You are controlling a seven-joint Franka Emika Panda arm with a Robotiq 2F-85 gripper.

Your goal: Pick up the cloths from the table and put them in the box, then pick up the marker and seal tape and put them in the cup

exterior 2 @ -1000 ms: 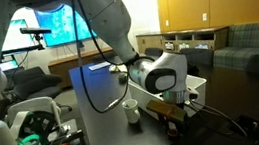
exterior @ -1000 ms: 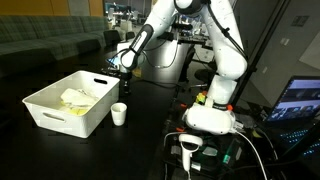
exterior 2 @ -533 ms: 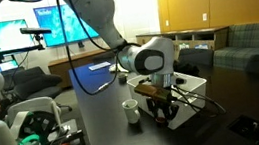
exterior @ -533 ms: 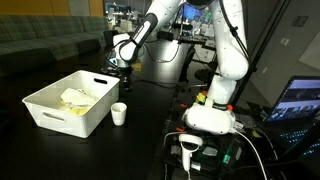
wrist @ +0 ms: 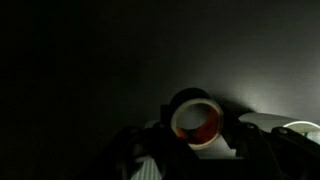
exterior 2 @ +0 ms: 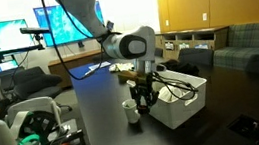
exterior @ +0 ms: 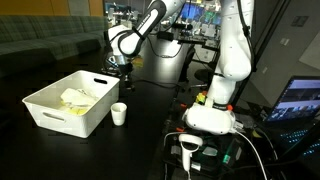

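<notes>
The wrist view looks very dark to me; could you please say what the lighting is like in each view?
Wrist view: almost black, only the tape roll, a pale glow right of it and part of the white cup show. Exterior view 1: dim room; exterior view 2: bright room; in both the black table swallows detail, the white box stands out.

no legible text, labels, brands, numbers or signs anywhere except the brand FRANKA on the robot base
</notes>
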